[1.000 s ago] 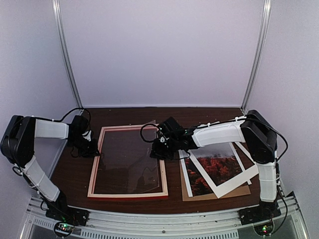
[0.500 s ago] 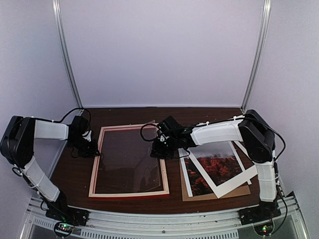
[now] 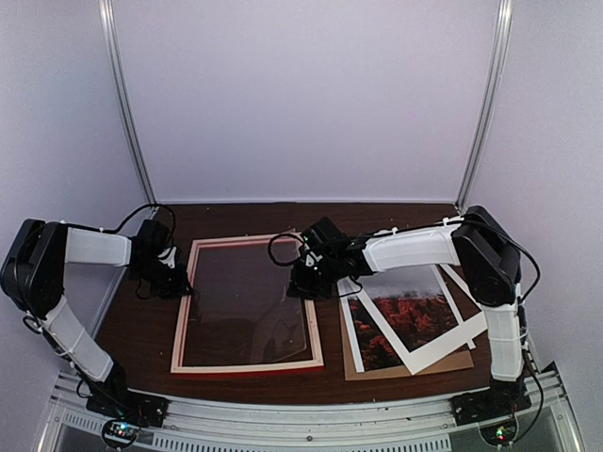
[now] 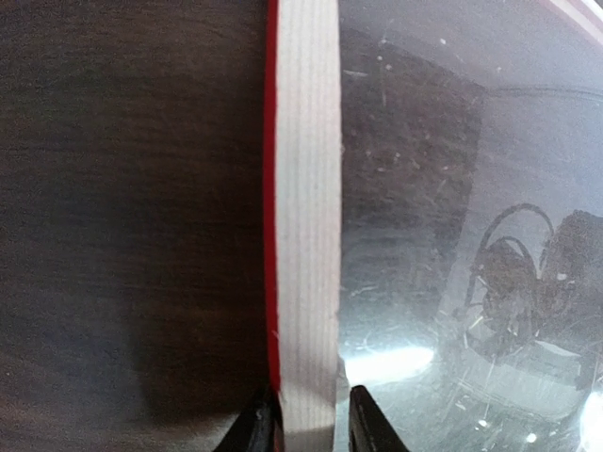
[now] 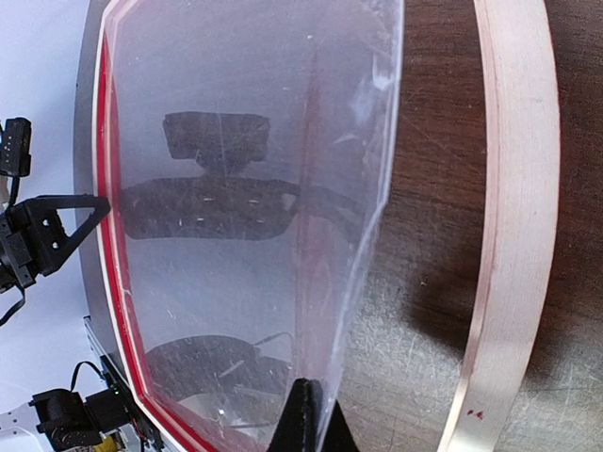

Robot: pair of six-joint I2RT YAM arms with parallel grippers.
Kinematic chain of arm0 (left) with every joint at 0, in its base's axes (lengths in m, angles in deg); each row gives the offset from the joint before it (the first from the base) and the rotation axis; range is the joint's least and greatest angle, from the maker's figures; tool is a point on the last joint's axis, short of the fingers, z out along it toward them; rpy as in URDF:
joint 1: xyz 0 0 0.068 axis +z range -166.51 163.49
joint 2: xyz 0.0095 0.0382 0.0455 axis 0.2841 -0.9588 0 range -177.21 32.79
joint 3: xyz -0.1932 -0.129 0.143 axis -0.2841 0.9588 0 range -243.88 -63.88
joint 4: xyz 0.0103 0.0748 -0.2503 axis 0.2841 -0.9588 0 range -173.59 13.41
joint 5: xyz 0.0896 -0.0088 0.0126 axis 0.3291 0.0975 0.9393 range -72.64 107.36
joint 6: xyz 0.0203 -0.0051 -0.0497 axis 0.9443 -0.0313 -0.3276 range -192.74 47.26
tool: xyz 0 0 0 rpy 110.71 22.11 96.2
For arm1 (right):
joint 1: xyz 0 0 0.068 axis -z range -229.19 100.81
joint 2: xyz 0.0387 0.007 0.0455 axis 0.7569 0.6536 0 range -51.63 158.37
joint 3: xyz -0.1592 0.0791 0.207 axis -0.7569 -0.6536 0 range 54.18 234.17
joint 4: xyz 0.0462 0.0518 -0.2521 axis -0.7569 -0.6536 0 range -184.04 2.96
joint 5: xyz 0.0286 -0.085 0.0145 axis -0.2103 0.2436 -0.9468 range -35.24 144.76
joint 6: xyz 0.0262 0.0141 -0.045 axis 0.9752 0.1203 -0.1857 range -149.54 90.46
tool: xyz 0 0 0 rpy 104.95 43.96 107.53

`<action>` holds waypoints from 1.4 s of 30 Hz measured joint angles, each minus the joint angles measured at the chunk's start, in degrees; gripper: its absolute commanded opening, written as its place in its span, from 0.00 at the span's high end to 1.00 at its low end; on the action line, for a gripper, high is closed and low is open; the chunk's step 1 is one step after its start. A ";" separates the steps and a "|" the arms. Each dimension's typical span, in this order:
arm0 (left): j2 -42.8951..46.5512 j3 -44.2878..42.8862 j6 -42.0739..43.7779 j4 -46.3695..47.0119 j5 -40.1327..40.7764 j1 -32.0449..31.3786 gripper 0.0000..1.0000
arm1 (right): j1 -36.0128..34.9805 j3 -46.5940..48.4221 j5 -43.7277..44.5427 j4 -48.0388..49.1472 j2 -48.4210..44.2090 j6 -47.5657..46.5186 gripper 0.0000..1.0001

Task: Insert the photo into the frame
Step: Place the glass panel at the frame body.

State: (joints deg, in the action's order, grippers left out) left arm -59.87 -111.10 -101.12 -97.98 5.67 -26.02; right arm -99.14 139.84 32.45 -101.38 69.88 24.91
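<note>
photo [image 3: 412, 315]: lying flat and tilted on the right side of the table [image 3: 236, 221], just beside the frame [image 3: 247, 367]. It is a rectangular paper print with a white border, showing a red-orange landscape under a pale misty sky.
brown board [image 3: 452, 363]: lying under the photo. Plain flat sheet, with its corner showing at the near right.
frame: lying flat, centre-left. The pale wood side is facing up and bright red is showing along the outer edges. The rails are thin and straight with a fine grain.
clear sheet [image 3: 245, 301]: sitting inside the frame. It is glossy and scratched and is reflecting the arms. Its right edge is stopping short of the right rail.
right gripper [image 5: 306, 419]: pinching closed on the clear sheet's edge.
left gripper [image 4: 306, 424]: narrow, with one finger on either side of the frame's left rail. Cannot tell whether it is pressing.
table: dark brown, wood grain showing.
</note>
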 measured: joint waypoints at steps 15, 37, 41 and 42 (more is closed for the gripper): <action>0.37 1.18 0.02 2.23 -1.40 -0.33 0.60 | 0.90 -0.02 -3.23 0.48 0.00 0.50 1.00; -2.01 0.59 0.02 8.20 -4.46 -1.68 0.52 | 3.34 -2.43 -8.33 1.68 -3.39 2.95 1.00; -2.08 0.59 0.00 8.74 -4.46 -1.92 0.47 | 3.69 -3.10 -9.42 2.62 -3.76 4.11 1.00; -2.10 0.59 0.00 8.90 -4.46 -1.97 0.45 | 3.72 -3.13 -9.62 2.71 -3.89 4.31 1.00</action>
State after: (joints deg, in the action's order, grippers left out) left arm -61.97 -110.51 -101.12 -89.09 1.22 -27.99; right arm -95.43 136.72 22.84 -98.67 65.99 29.22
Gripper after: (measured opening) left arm 0.511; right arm 0.007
